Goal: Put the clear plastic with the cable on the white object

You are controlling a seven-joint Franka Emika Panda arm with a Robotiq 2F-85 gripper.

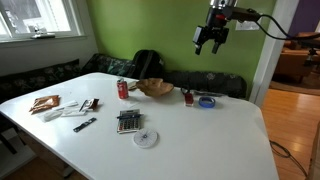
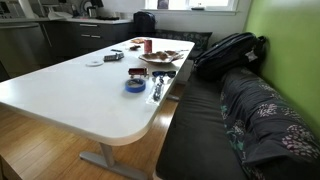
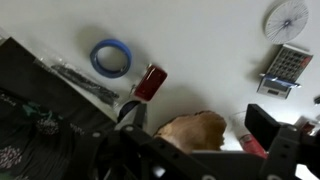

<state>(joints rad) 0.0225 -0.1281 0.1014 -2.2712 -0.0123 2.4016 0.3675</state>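
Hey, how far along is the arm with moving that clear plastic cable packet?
Nothing looks done. The clear plastic with the cable lies flat on the table beside the blue tape roll. In hand: nothing; the pincer hangs high above, open and empty. Left: descend, grasp it, carry it to the white object, likely the pale item past the calculator.

Silver calculator (image 1: 128, 121), blue tape roll (image 1: 206, 101), red can (image 1: 123, 89), wooden bowl (image 1: 155, 87), black backpack (image 2: 230, 52)
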